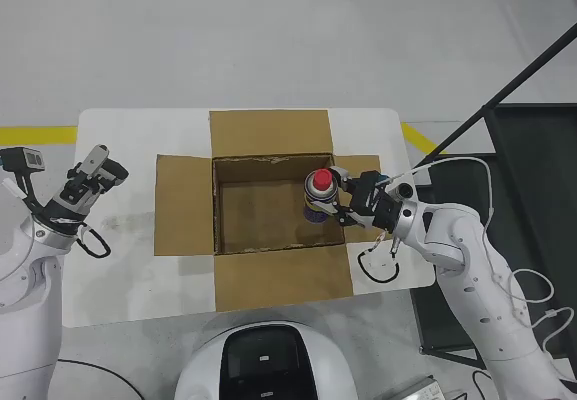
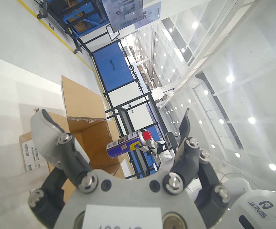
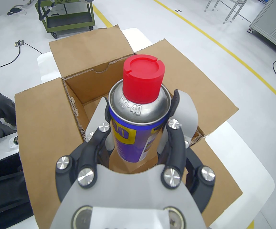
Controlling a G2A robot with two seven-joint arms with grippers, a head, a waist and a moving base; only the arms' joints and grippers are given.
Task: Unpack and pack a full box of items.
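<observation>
Looking from the right wrist, you see the right gripper pinching the upright spray can over the box, left gripper spread.

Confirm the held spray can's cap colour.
Red round cap on the blue-and-yellow spray can; clearest in the right wrist view.

The white left arm at nine o'clock and right arm at three carry looped black cables; left end effector and right end effector show silver screws.
</observation>
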